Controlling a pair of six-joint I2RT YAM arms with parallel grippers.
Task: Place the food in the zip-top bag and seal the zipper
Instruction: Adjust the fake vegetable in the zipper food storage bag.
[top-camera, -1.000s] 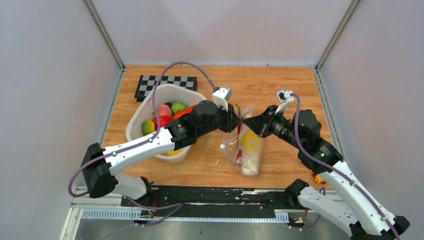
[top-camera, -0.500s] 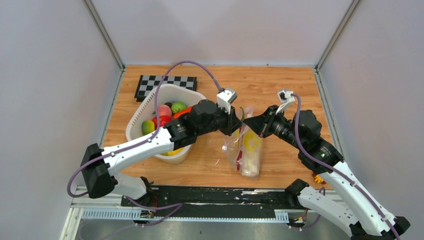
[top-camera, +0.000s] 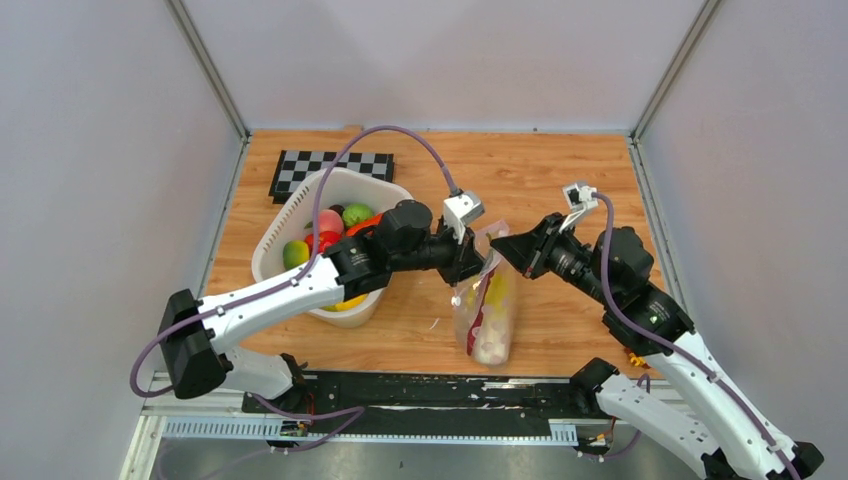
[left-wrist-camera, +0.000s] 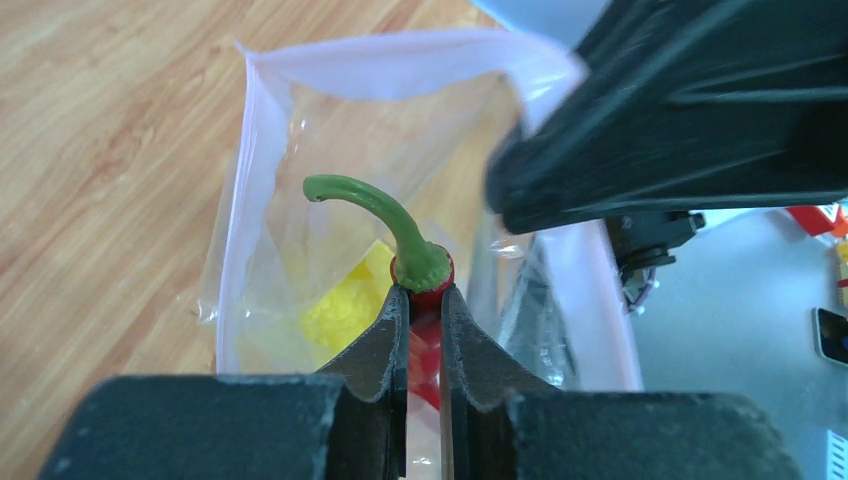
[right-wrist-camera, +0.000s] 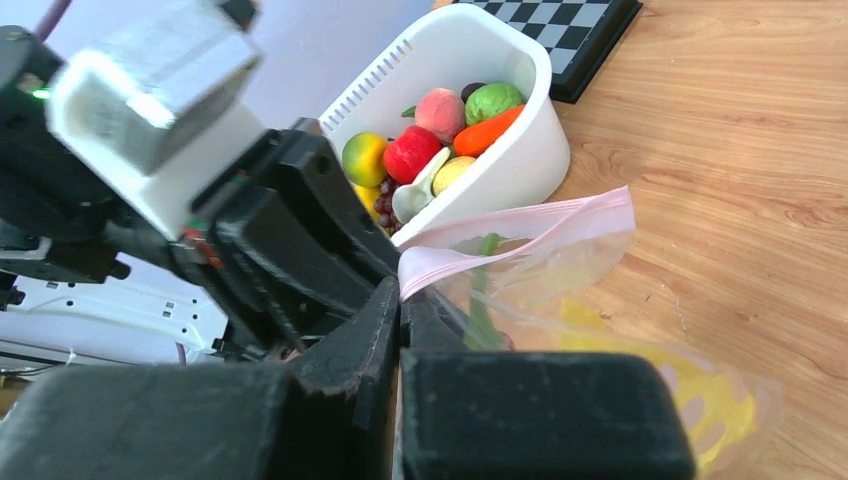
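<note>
Holding the red chili (left-wrist-camera: 424, 345) clamped between its fingers, the left pincer (left-wrist-camera: 422, 300) sits right at the open mouth of the zip-top bag (top-camera: 488, 315). Chili long axis runs down across the fingers — green stem end sticks up past the tips, pointing out of the bag, and the stem curls off to the left in the left wrist view. Opposite it, the right pincer (right-wrist-camera: 402, 292) is pressed together on the pink zipper (right-wrist-camera: 520, 238) strip, holding one lip of the mouth up.

Top view gives the bag's long axis: from the raised mouth between the two pincers down toward the near edge of the table (top-camera: 560, 170), bottom resting on the wood, yellow and white food (top-camera: 496, 287) inside. That view shows the chili's long red body through the bag — only the left wrist view shows the stem plainly, red body mostly hanging below the fingers. Right wrist view catches just the green stem through the plastic, plus the white basket (right-wrist-camera: 520, 160) close up, with carrot (right-wrist-camera: 488, 131) and grapes (right-wrist-camera: 384, 205) among the pieces in it. Basket stands to the left of the bag.
</note>
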